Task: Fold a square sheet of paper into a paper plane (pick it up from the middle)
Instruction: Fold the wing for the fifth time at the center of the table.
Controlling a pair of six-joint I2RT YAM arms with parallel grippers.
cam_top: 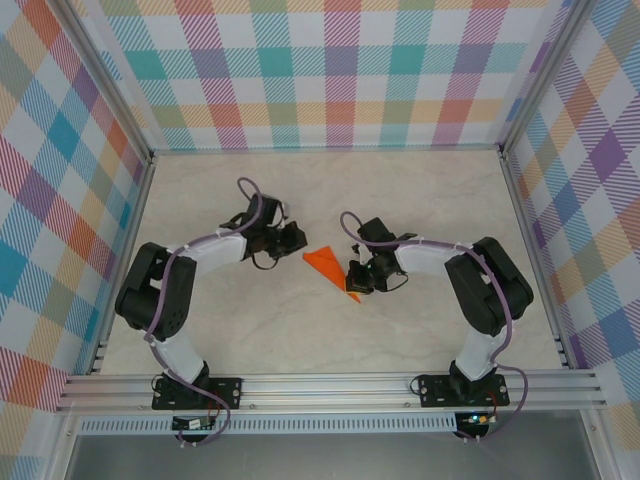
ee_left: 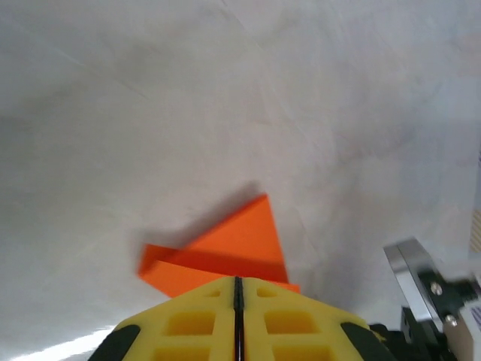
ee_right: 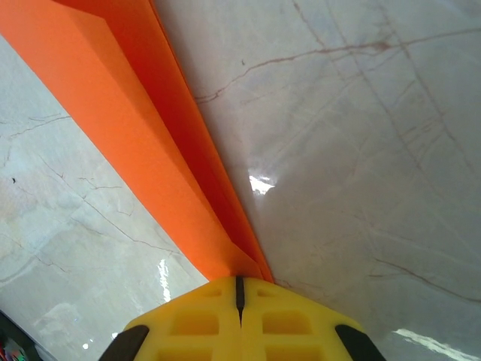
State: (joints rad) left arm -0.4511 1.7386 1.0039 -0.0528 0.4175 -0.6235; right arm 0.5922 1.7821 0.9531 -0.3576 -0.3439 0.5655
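The orange paper point(cam_top: 325, 265) lies mid-table, folded into a long pointed triangle, wide at the upper left and narrowing toward the lower right. My right gripper point(cam_top: 352, 281) is shut on its narrow end; in the right wrist view the layered paper point(ee_right: 128, 128) runs away from the shut yellow fingertips of the right gripper point(ee_right: 240, 280). My left gripper point(cam_top: 297, 238) sits just up-left of the wide end. In the left wrist view the left gripper point(ee_left: 237, 280) is shut, and the paper point(ee_left: 240, 241), with one flap raised, lies just beyond its tips.
The marble-look table point(cam_top: 250, 330) is boxed in by checked walls point(cam_top: 330, 80) on three sides, with an aluminium rail point(cam_top: 330, 385) along the near edge. Part of the right arm's metal hardware point(ee_left: 432, 289) shows at the right of the left wrist view.
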